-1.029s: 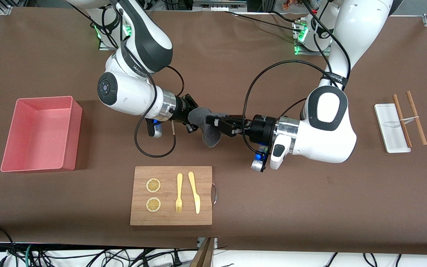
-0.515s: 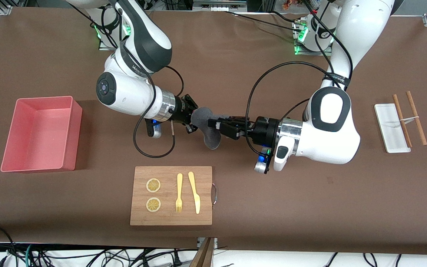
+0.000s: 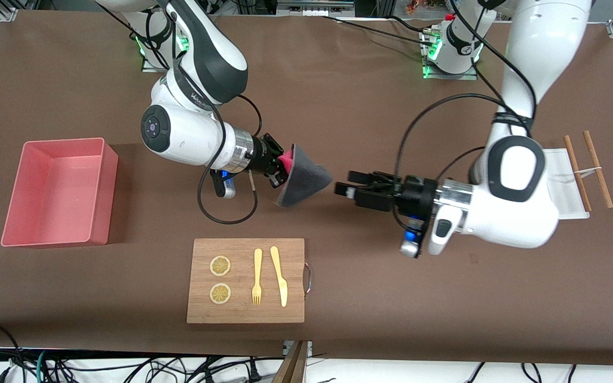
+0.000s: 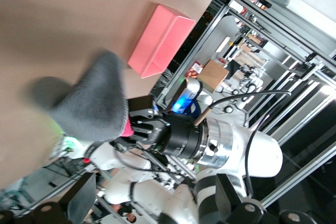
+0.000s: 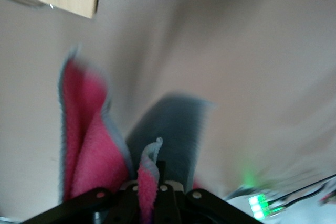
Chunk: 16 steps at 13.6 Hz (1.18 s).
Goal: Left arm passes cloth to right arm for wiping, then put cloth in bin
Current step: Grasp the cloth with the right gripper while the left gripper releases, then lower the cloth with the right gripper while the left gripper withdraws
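The right gripper (image 3: pixel 281 169) is clamped on the cloth (image 3: pixel 304 182), held in the air over the middle of the table (image 3: pixel 349 101). The cloth fans out from the jaws, grey outside with a magenta strip showing at the pinch; in the right wrist view the cloth (image 5: pixel 100 145) hangs folded with its magenta face inward and a thin edge caught between the closed fingers.

The left gripper (image 3: pixel 345 186) hangs apart from the cloth, toward the left arm's end of the table, with its fingers spread and nothing between them. In the left wrist view the cloth (image 4: pixel 97 100) shows as a grey bundle gripped by the other arm's gripper (image 4: pixel 139 129).

The only writing that shows is a dark band label on each arm, near the right arm's (image 3: pixel 200 58) elbow and on the left arm's (image 3: pixel 524 175) forearm; neither can be read with any certainty.

The bin (image 3: pixel 101 186) stands by the edge at the right arm's end of the table. A wooden board (image 3: pixel 245 311) lies near the edge closest to the front camera, carrying two lemon slices (image 3: pixel 220 266), a fork (image 3: pixel 257 284) and a knife (image 3: pixel 280 276). A white tray (image 3: pixel 564 207) and two brown sticks (image 3: pixel 596 170) lie near the edge at the left arm's end.
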Each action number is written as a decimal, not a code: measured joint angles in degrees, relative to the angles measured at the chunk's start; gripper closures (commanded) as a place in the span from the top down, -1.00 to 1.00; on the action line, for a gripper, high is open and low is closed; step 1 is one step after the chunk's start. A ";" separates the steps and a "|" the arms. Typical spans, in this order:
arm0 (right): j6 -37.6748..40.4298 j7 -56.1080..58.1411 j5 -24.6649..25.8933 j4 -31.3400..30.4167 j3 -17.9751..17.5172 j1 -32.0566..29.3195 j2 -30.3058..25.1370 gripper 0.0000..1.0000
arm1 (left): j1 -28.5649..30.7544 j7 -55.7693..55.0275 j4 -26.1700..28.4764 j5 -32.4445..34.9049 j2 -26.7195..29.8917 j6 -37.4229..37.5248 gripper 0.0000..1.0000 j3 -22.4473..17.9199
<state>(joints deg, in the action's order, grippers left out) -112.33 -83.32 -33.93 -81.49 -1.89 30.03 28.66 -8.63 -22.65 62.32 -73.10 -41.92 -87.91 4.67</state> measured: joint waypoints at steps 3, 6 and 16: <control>4.87 10.09 6.25 -0.15 0.02 -0.01 0.03 -1.00 | 4.41 4.91 -0.08 7.13 0.04 5.24 1.00 -0.03; 8.08 19.94 12.27 -0.85 0.03 0.02 1.31 -1.00 | 8.25 10.01 -0.17 11.73 0.09 9.85 1.00 -0.05; 6.12 24.07 18.90 -0.99 -0.18 3.85 10.77 -1.00 | 10.95 26.82 -1.26 44.65 8.04 19.24 1.00 0.20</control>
<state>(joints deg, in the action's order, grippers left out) -106.20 -59.25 -15.03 -82.49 -2.07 33.88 39.43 2.32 4.17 61.06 -28.45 -33.89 -68.67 4.87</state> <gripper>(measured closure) 0.982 0.000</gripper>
